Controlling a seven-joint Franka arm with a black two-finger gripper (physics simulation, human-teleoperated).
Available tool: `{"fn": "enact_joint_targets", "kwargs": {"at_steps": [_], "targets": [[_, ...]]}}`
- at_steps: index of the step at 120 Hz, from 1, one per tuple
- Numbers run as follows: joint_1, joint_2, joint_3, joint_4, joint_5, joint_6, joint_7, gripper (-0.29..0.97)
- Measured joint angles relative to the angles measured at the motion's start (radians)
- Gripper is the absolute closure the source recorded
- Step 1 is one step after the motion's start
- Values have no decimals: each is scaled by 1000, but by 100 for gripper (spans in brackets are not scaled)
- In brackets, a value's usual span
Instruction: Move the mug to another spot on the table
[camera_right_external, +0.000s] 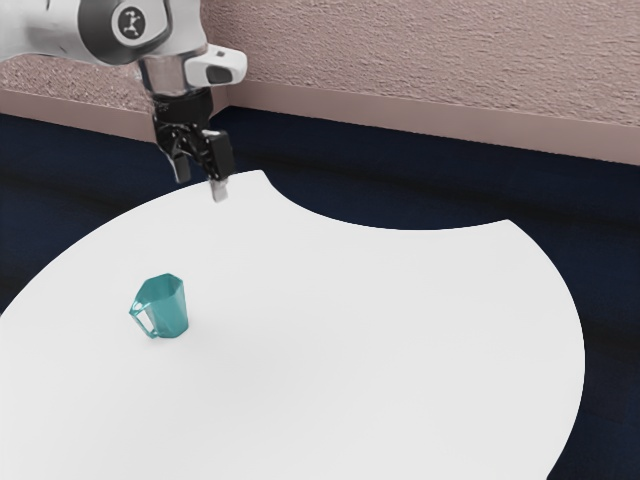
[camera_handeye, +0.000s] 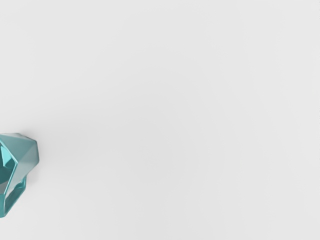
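Note:
A teal faceted mug (camera_right_external: 161, 306) stands upright on the white table (camera_right_external: 330, 340), toward the exterior view's left, its handle turned to the front left. My black gripper (camera_right_external: 201, 183) hangs high above the table's far edge, well behind and above the mug, with nothing between its spread fingers: it is open. In the wrist view part of the mug (camera_handeye: 15, 167) shows on the bare table top (camera_handeye: 175, 115), off to one side of my hand.
The table is white and rounded with a curved notch cut in its far edge (camera_right_external: 380, 225). Dark blue floor (camera_right_external: 450, 180) surrounds it, and a beige wall (camera_right_external: 430, 50) runs behind. Wide bare table top lies to the mug's right.

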Motion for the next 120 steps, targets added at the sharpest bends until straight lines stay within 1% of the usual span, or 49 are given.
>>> {"fn": "enact_joint_targets", "kwargs": {"at_steps": [24, 36, 53, 68, 87, 98, 120], "targets": [[18, 0, 5, -13, -1, 0, -36, 0], [43, -13, 10, -121, -2, 36, -51, 0], [123, -62, 12, -343, -1, 190, -65, 0], [165, -105, 12, -468, -1, 332, -73, 1], [186, -125, 13, -589, 0, 510, -70, 1], [192, -131, 16, -634, 0, 599, -51, 1], [195, -110, 70, -687, 0, 750, 26, 1]]}}
